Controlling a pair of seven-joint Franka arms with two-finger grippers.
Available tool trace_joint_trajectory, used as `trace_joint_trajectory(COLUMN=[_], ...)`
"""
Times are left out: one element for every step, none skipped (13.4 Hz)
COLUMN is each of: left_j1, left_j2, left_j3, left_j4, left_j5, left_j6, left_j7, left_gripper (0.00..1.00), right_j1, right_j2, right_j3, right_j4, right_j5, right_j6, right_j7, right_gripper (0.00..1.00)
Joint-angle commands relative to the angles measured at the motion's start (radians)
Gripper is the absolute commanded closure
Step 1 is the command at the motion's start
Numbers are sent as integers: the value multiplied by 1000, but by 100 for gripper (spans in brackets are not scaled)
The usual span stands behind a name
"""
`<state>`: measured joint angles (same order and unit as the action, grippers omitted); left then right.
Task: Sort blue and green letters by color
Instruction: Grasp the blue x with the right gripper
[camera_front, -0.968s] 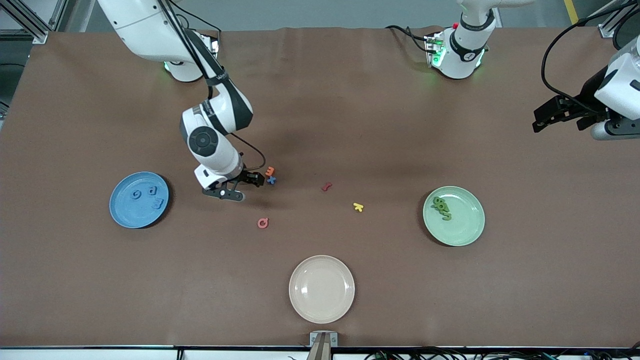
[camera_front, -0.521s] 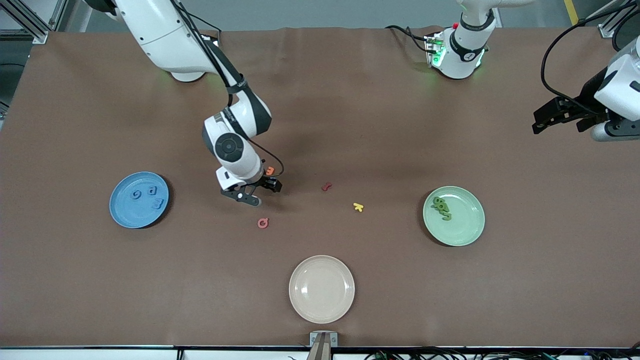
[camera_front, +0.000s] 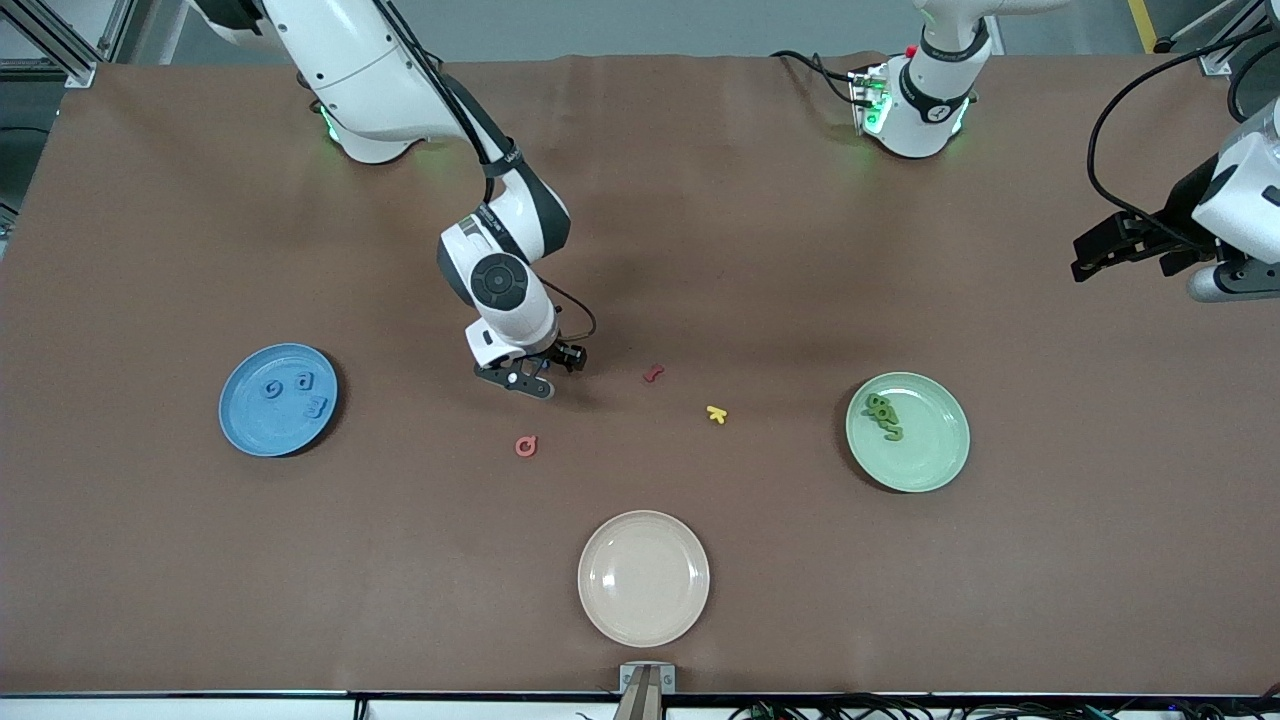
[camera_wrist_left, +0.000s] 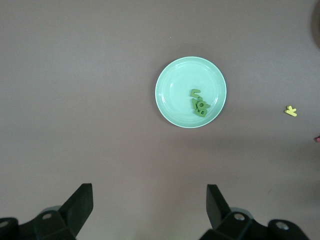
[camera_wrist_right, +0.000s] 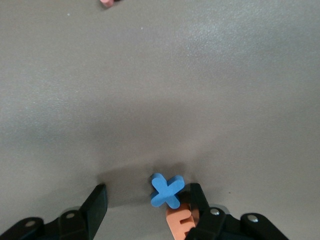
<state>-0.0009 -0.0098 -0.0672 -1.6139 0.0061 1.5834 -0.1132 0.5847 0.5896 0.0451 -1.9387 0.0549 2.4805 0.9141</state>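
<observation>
A blue letter X (camera_wrist_right: 166, 190) lies on the brown table, touching an orange letter E (camera_wrist_right: 181, 223). My right gripper (camera_wrist_right: 148, 202) is open, low over the table, with the X between its fingers, close to one fingertip (camera_wrist_right: 197, 199). In the front view the right gripper (camera_front: 545, 368) hides both letters. The blue plate (camera_front: 250, 420) holds three blue letters (camera_front: 300, 385). The green plate (camera_front: 935, 450) holds green letters (camera_front: 884, 416). My left gripper (camera_front: 1130, 245) is open and empty, waiting in the air at the left arm's end; its wrist view shows the left gripper (camera_wrist_left: 149, 200) high above bare table, with the green plate (camera_wrist_left: 172, 97) ahead of its fingers.
A dark red letter (camera_front: 653, 373), a yellow letter (camera_front: 716, 413) and a pink letter Q (camera_front: 525, 446) lie loose mid-table. An empty beige plate (camera_front: 643, 578) sits nearest the front camera. Cables trail from the left arm's base (camera_front: 915, 100).
My right gripper has moved from beside the blue plate toward the table's middle and now covers the blue X and orange E. The left gripper has shifted slightly.
</observation>
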Motion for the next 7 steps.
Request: trace_joint_trajectory(left_j1=[-4,-4,-10,-13,-13,-8,-7], left_j2=[7,7,8,8,7,1,-1], left_j3=[-2,-2,-2,-3,-8,-17,-17], left_j4=[23,23,22,22,22,20,20], left_j5=[9,9,11,11,9,9,9], left_j6=[-3,1,19,24,24,21,20], left_j7=[17,17,17,17,17,17,17], left_gripper=[0,0,0,0,0,0,0], right_j1=[3,-5,-6,-11,-16,-16,-16], right_j2=[10,12,12,12,12,13,15], right_j3=[-8,-8,-10,-10,-10,-10,-10], right_j4=[17,15,15,14,14,14,14], right_j5=[-7,-9,-9,-9,-9,-9,-9], right_j6=[-18,-18,-18,-18,-18,-17,-15], right_j7=[-3,-4,-15,-35,-38,-38,-38], right_gripper=[43,46,49,53,57,63,69])
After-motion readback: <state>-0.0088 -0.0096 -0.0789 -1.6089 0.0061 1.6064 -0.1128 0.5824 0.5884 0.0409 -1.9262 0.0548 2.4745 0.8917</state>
